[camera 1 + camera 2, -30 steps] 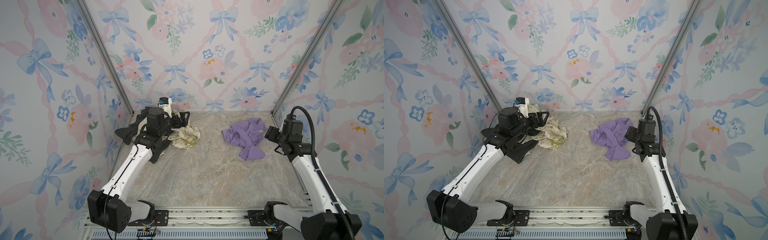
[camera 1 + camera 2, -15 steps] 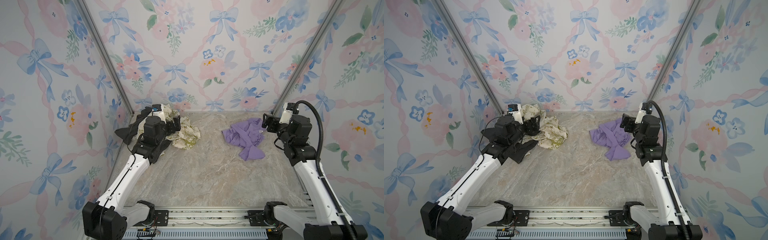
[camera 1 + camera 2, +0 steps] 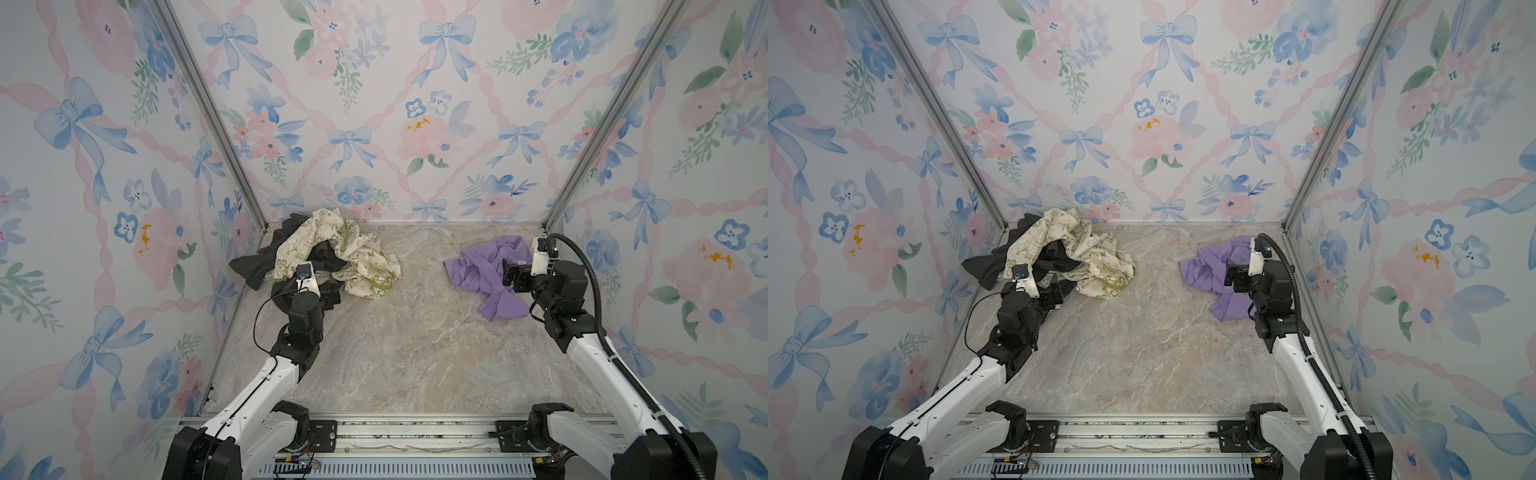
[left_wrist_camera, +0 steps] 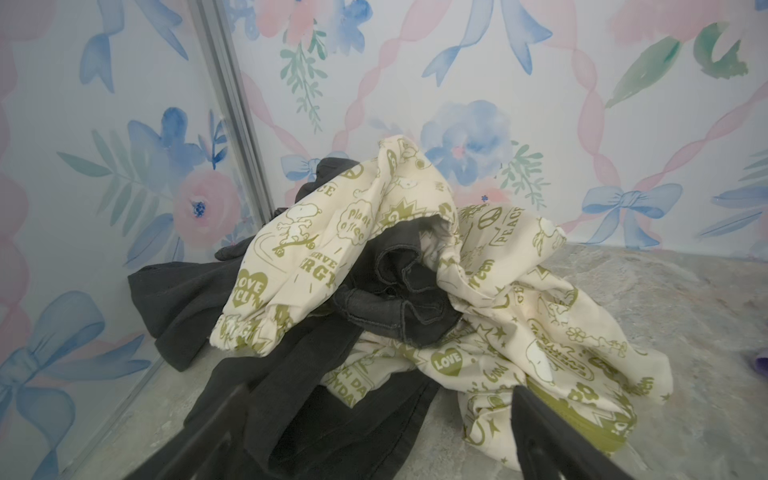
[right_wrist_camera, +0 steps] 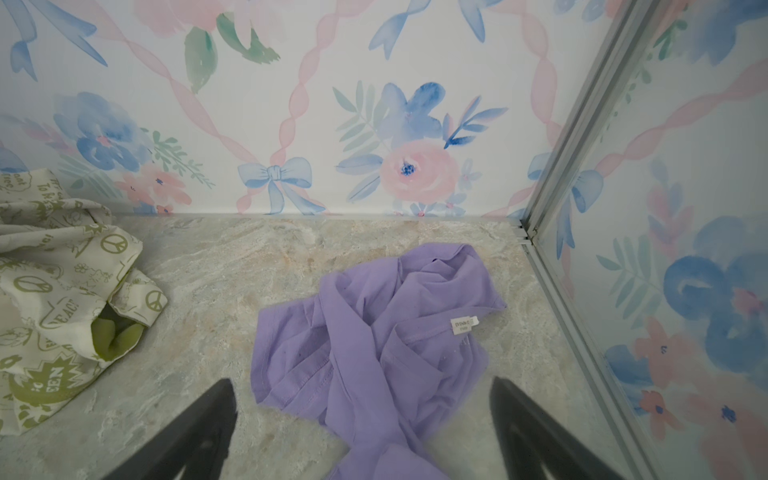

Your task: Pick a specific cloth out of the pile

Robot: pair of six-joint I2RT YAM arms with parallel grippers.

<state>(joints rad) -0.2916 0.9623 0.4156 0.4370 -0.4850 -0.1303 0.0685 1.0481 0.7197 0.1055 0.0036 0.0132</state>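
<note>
Right claw (image 5: 361, 381) wide, perhaps above cloth (image 5: 374, 332)

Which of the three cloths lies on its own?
The plain lilac cloth on the right; the cream printed cloth and the dark grey cloth lie tangled together in the far left corner.

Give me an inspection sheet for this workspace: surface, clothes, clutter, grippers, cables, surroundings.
Surface: marbled tabletop, flat.
Job's things: lilac cloth crumpled at right, label showing; pile of cream printed cloth and dark grey cloth, far left corner.
Clutter: nothing seen.
Grippers: left gripper open, empty, at pile; right gripper open, empty, over lilac cloth.
Cables: black hose on right arm; thin wire by left arm.
Surroundings: floral walls, metal corner posts.
</note>
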